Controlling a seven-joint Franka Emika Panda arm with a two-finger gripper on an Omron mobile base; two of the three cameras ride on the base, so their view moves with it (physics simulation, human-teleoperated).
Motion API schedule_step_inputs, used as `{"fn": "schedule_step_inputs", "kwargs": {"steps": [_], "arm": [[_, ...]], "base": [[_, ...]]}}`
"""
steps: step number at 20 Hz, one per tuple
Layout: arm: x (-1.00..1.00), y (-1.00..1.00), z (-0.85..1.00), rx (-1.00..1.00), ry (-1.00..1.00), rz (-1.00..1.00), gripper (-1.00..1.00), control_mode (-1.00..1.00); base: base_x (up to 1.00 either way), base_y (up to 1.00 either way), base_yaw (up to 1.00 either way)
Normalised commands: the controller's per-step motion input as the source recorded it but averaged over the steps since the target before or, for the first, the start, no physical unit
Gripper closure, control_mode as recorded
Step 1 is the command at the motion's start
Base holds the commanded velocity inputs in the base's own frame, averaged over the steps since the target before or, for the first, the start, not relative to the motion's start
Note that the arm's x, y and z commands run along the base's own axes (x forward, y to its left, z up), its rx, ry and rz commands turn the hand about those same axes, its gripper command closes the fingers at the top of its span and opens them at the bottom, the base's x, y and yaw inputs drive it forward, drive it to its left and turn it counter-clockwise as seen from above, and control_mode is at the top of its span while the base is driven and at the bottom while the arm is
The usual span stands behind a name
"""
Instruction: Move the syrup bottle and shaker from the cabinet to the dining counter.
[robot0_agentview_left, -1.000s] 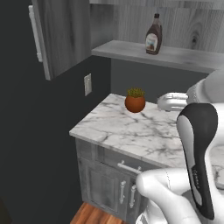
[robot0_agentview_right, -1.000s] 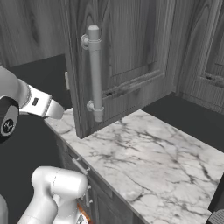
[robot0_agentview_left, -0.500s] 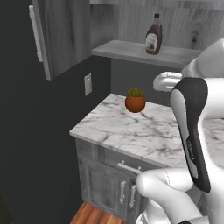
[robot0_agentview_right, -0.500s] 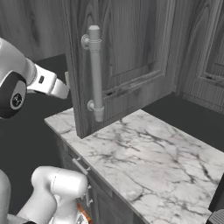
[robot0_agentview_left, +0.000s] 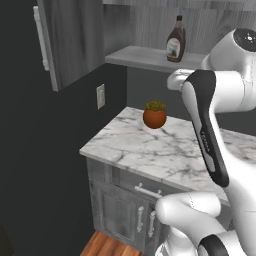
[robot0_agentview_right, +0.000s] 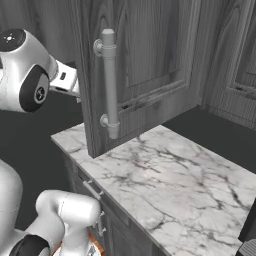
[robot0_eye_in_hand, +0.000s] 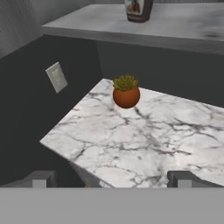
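Syrup bottle (robot0_eye_in_hand: 138, 9) on shelf (robot0_eye_in_hand: 175, 24); plant pot (robot0_eye_in_hand: 126, 92) on marble worktop (robot0_eye_in_hand: 140, 140).

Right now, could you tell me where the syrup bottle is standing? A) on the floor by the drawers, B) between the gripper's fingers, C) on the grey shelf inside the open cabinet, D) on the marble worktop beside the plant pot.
C: the syrup bottle stands upright on the grey shelf of the cabinet, above the marble worktop where the plant pot sits alone.
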Motion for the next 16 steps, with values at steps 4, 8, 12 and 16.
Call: {"fn": "schedule_step_inputs", "kwargs": {"steps": [4, 8, 12, 16], "arm": [[0.50, -0.05, 0.00, -0.01, -0.04, 0.00, -1.00, -1.00], [0.46, 0.00, 0.00, -0.02, -0.01, 0.00, -1.00, -1.00], [0.43, 0.00, 0.00, -0.03, -0.01, 0.00, -1.00, -1.00], [0.43, -0.07, 0.02, -0.03, -0.01, -0.01, -1.00, -1.00]], "base": [[0.00, 0.00, 0.00], [0.00, 0.00, 0.00], [0.00, 0.00, 0.00], [0.00, 0.00, 0.00]]}}
